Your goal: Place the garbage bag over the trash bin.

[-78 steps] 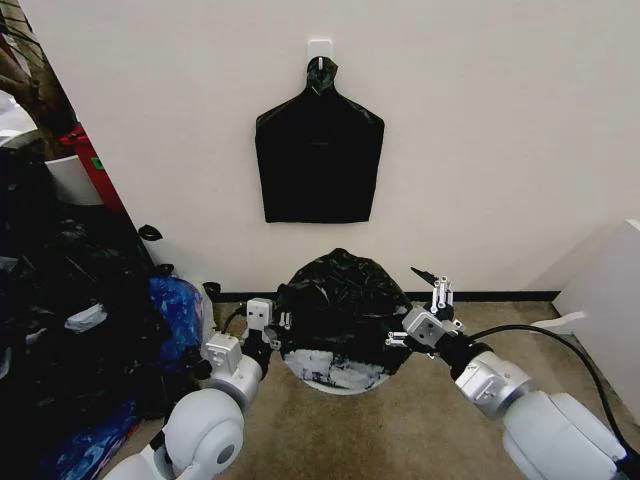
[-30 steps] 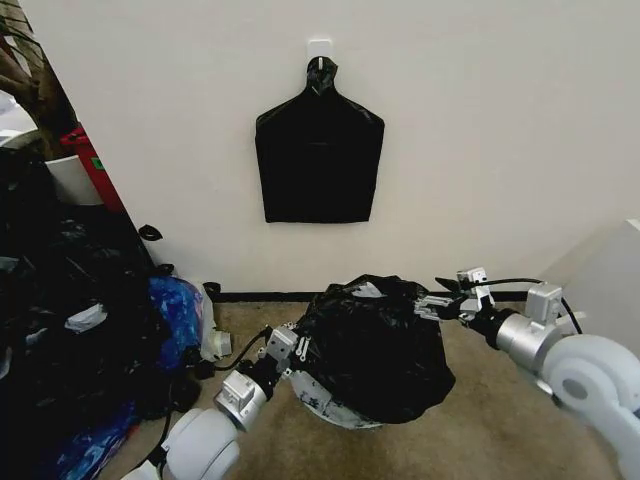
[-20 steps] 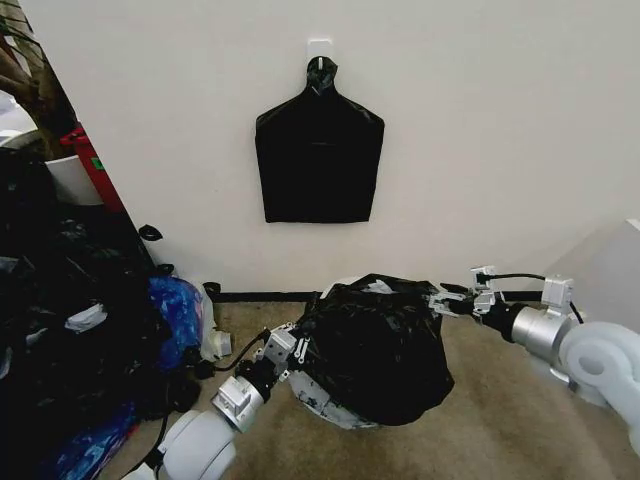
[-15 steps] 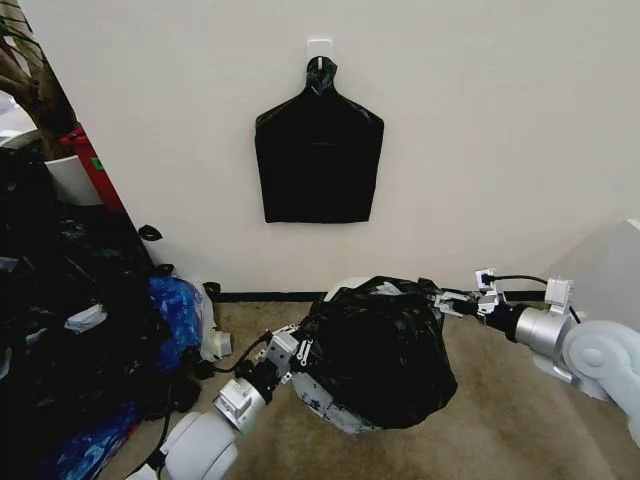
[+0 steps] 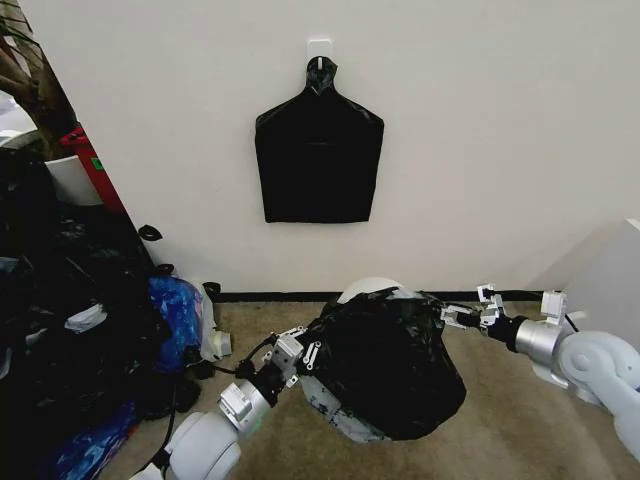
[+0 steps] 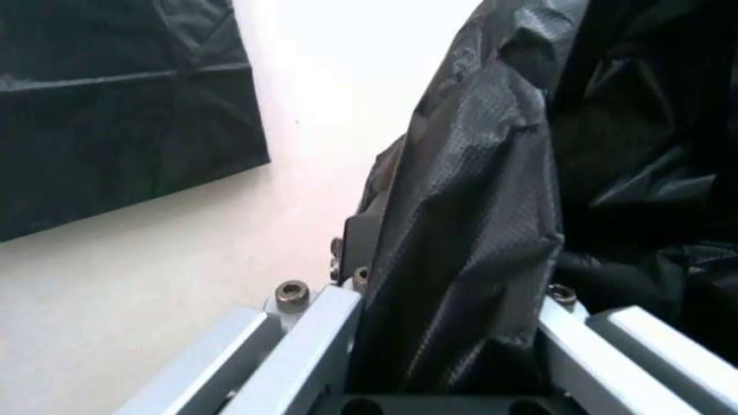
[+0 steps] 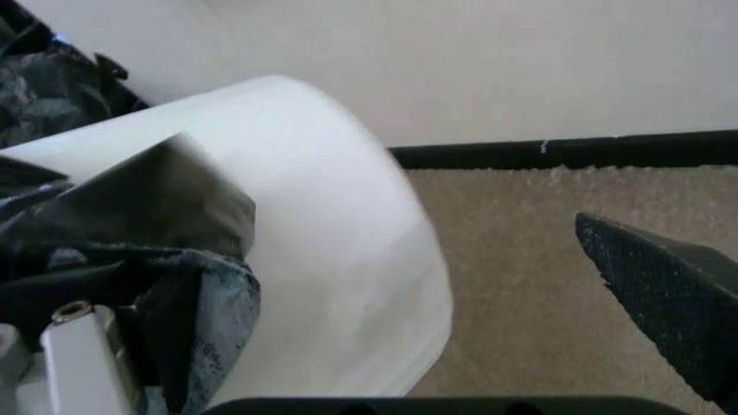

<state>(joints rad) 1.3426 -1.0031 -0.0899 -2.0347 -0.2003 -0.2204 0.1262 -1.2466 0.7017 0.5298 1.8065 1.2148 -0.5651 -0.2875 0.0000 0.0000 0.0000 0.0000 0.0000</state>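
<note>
Stretching the crinkled glossy black garbage bag [image 5: 392, 362] across the tipped round white plastic trash bin [image 5: 368, 290], the left gripper [image 5: 297, 355] pinches film; the right gripper [image 5: 466, 314] is wide open. Next: drag film rimward.

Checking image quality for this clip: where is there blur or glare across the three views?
Head view: sharp, evenly lit, sheen on the garbage bag. Left wrist view: bag weave crisp up close, wall behind soft. Right wrist view: the trash bin is blurred and bright, carpet sharper.
</note>
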